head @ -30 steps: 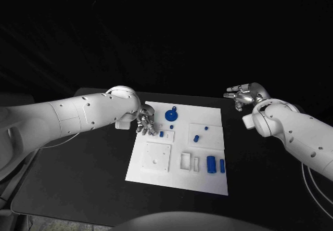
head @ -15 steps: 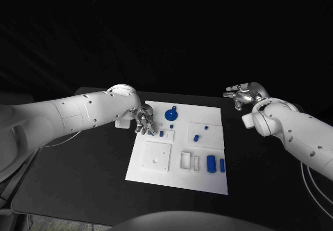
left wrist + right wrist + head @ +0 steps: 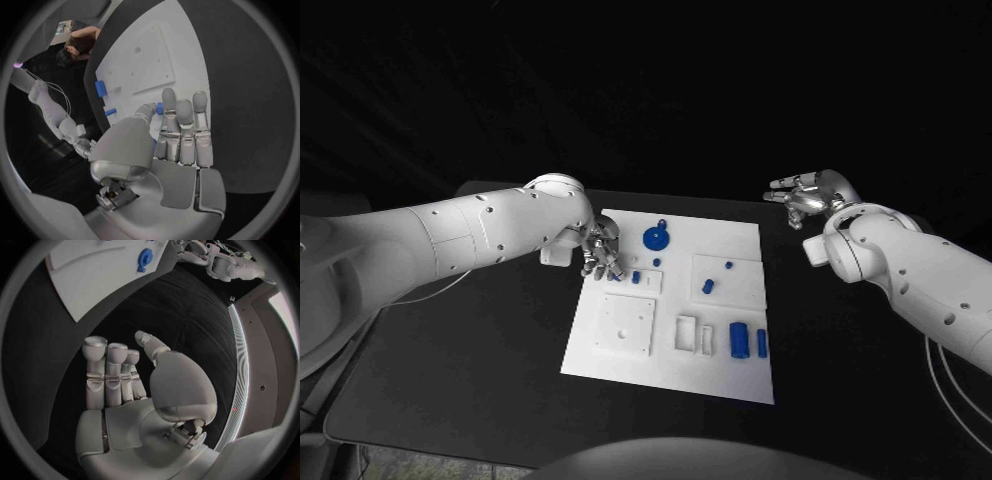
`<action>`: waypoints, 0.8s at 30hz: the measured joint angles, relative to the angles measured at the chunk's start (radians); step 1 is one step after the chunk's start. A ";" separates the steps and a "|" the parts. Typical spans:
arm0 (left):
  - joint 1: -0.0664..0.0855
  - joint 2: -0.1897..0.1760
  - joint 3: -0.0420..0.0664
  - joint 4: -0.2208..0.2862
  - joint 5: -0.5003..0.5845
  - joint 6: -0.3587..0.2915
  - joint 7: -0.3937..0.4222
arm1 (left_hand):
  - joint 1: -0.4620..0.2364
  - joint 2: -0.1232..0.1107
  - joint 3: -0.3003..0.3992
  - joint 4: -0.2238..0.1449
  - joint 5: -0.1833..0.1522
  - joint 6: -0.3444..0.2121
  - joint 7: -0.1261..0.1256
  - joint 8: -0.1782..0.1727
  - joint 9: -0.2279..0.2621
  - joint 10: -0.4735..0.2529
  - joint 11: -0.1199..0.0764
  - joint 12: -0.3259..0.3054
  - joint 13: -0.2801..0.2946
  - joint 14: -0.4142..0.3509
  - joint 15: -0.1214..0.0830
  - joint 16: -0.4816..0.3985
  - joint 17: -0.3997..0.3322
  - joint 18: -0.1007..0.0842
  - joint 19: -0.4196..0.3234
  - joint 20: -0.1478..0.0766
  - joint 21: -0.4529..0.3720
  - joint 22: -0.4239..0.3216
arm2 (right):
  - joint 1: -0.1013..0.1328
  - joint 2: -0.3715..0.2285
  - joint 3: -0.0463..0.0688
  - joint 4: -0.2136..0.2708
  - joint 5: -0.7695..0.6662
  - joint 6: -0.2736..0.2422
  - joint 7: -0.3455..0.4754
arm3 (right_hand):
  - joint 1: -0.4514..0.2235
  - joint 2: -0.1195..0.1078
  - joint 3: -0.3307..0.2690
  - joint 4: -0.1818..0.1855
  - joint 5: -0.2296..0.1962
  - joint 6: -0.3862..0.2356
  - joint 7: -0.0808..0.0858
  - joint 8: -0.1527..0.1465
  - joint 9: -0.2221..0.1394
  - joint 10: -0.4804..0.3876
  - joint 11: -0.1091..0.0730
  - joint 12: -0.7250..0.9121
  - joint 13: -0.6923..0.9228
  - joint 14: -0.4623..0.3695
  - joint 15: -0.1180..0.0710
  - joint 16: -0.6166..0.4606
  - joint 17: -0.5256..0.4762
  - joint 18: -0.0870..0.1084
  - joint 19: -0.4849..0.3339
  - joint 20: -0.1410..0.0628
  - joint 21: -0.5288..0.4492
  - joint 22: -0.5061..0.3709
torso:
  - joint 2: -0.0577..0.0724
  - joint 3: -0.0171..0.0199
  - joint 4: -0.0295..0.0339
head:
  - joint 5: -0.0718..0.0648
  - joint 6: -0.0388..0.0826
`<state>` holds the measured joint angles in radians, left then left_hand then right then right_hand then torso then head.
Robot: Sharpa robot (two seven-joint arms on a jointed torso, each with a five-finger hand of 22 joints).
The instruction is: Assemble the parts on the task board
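The white task board (image 3: pixel 733 250) lies mid-table and appears again in the left wrist view (image 3: pixel 150 60). On it sit a round blue part (image 3: pixel 655 238), several small blue pegs such as the one at the middle (image 3: pixel 708 287), and two blue cylinders (image 3: pixel 737 340) near its front edge. My left hand (image 3: pixel 600 250) hovers over the board's left edge, fingers pointing down. A small blue part (image 3: pixel 159 106) shows between its thumb tip and a finger, apparently pinched. My right hand (image 3: pixel 802 195) hangs beyond the board's far right corner, over bare table, holding nothing, thumb apart from the fingers.
A raised white square block (image 3: pixel 626 325) and a white slotted holder (image 3: pixel 687 333) stand on the board's near half. The black table (image 3: pixel 473 350) extends to both sides. The right wrist view shows the board's corner (image 3: pixel 94 270), the round blue part (image 3: pixel 145 257) and my left hand (image 3: pixel 212 262).
The left hand has stayed still over the board's left edge. The right hand and the parts on the board have stayed put.
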<state>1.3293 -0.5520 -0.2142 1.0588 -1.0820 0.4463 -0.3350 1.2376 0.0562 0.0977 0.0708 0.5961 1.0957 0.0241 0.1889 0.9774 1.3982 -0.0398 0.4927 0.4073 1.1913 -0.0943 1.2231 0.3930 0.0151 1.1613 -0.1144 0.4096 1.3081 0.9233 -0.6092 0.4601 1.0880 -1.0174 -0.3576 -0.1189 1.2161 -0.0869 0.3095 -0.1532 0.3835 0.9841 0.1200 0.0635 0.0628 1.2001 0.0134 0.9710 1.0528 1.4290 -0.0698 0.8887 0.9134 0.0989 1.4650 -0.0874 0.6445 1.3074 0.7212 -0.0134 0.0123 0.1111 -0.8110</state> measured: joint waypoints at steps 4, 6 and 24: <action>0.000 0.002 0.000 0.000 0.001 0.001 -0.002 | -0.001 -0.001 0.000 0.000 0.000 0.000 0.000 0.000 0.000 -0.001 -0.001 0.000 0.000 0.000 0.000 0.000 0.000 0.000 0.000 0.000 0.000 0.000 | 0.000 0.000 0.000 0.000 0.000 0.000 0.000 | 0.000 0.000 0.000 0.000 0.000 0.000 0.000 0.000 0.000 0.000 0.000 0.000 0.000 0.000 0.000 0.000 0.000 0.000 0.000 0.000 0.000 0.000 | 0.000 0.0001 0.0000 | 0.000 0.000; 0.000 0.003 0.000 0.000 0.002 0.001 -0.003 | -0.001 -0.001 0.000 0.000 0.000 0.000 0.000 0.000 0.001 -0.001 -0.001 0.000 0.000 0.000 0.000 0.004 -0.001 0.000 0.000 0.000 0.000 0.000 | 0.000 0.000 0.000 0.000 0.000 0.000 0.000 | 0.000 0.000 0.000 0.000 0.000 0.000 0.000 0.000 0.000 0.000 0.000 0.000 0.000 0.000 0.000 0.000 0.000 0.000 0.000 0.000 0.000 0.000 | 0.000 0.0001 -0.0001 | 0.001 0.000; 0.001 0.004 -0.008 -0.009 0.003 0.002 -0.009 | 0.001 0.001 -0.002 -0.002 -0.001 0.000 0.000 -0.001 0.000 -0.001 -0.001 0.002 0.000 0.000 0.000 0.004 -0.002 0.000 0.000 0.000 0.002 0.000 | 0.000 0.000 0.000 0.000 0.000 0.000 0.000 | 0.000 0.000 0.000 0.000 0.000 0.000 0.000 0.000 0.000 0.000 0.000 0.000 0.000 0.000 0.000 0.000 0.000 0.000 0.000 0.000 0.000 0.000 | 0.000 0.0002 -0.0001 | 0.000 0.001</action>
<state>1.3302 -0.5480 -0.2218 1.0498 -1.0794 0.4481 -0.3442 1.2385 0.0571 0.0961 0.0691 0.5954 1.0958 0.0241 0.1882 0.9772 1.3971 -0.0409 0.4947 0.4074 1.1913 -0.0942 1.2270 0.3909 0.0151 1.1614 -0.1144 0.4120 1.3078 0.9233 -0.6093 0.4601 1.0881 -1.0175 -0.3576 -0.1189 1.2161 -0.0869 0.3094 -0.1532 0.3835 0.9839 0.1203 0.0635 0.0628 1.2004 0.0132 0.9710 1.0527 1.4290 -0.0698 0.8887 0.9134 0.0989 1.4650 -0.0874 0.6446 1.3074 0.7211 -0.0132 0.0122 0.1107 -0.8099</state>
